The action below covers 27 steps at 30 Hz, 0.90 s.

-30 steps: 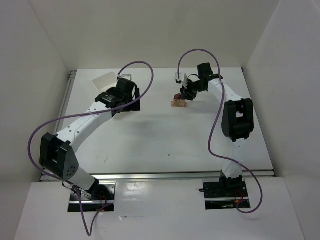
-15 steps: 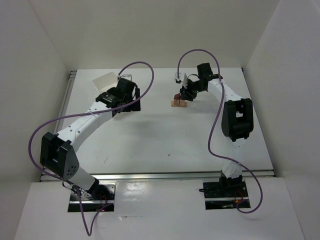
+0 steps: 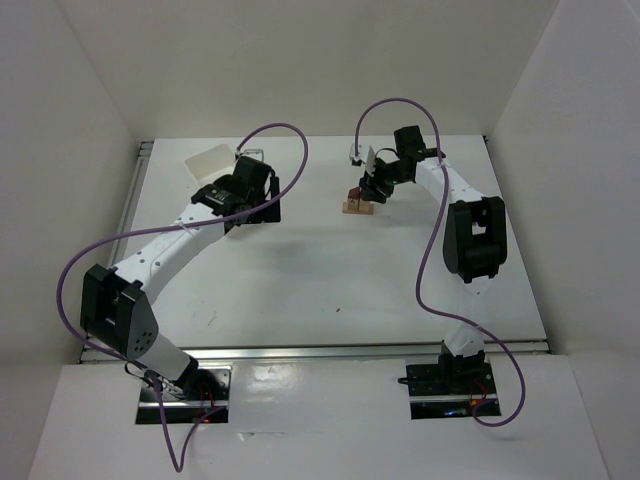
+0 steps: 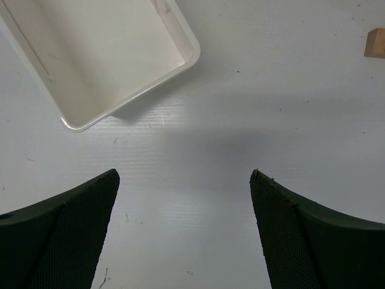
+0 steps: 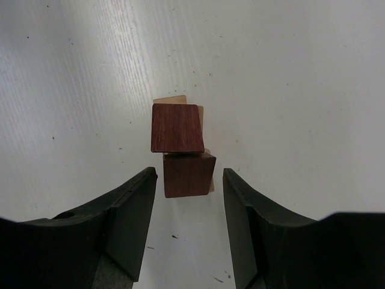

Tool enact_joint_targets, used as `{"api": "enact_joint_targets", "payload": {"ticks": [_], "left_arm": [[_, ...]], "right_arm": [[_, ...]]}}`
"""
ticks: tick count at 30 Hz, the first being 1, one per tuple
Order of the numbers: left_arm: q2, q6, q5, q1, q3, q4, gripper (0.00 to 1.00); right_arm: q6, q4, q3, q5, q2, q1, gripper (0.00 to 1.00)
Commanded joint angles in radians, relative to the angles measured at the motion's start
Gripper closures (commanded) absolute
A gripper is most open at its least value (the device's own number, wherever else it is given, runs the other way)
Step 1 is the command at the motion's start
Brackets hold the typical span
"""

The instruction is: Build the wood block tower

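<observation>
The wood block tower [image 3: 357,203] stands at the back middle of the table, tan pieces below and maroon above. In the right wrist view I look down on it: a maroon roof-shaped piece [image 5: 177,127], a second maroon block [image 5: 187,174] just in front of it, and a tan edge [image 5: 171,99] showing beneath. My right gripper [image 5: 189,173] is open, its fingertips on either side of the nearer maroon block with gaps on both sides; it also shows in the top view [image 3: 372,188]. My left gripper [image 4: 183,176] is open and empty over bare table; it also shows in the top view [image 3: 258,207].
A white rectangular tray [image 4: 192,51] lies just ahead of the left gripper, at the back left in the top view [image 3: 212,163]. One end of the tower's tan base shows at the right edge of the left wrist view. White walls close in the table.
</observation>
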Motion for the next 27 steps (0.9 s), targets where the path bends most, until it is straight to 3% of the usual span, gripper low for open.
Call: {"api": "enact_joint_targets", "payload": {"ticks": [1, 24, 27], "left_arm": [[0.001, 0.007, -0.005, -0.003, 0.028, -0.009, 0.06], [0.011, -0.002, -0.025, -0.003, 0.028, -0.028, 0.08], [0.011, -0.002, -0.025, -0.003, 0.028, -0.028, 0.08]], "right_arm": [[0.019, 0.047, 0.031, 0.000, -0.004, 0.011, 0.44], [0.039, 0.058, 0.031, -0.019, -0.004, 0.020, 0.49], [0.053, 0.069, 0.031, -0.019, -0.004, 0.020, 0.54]]}}
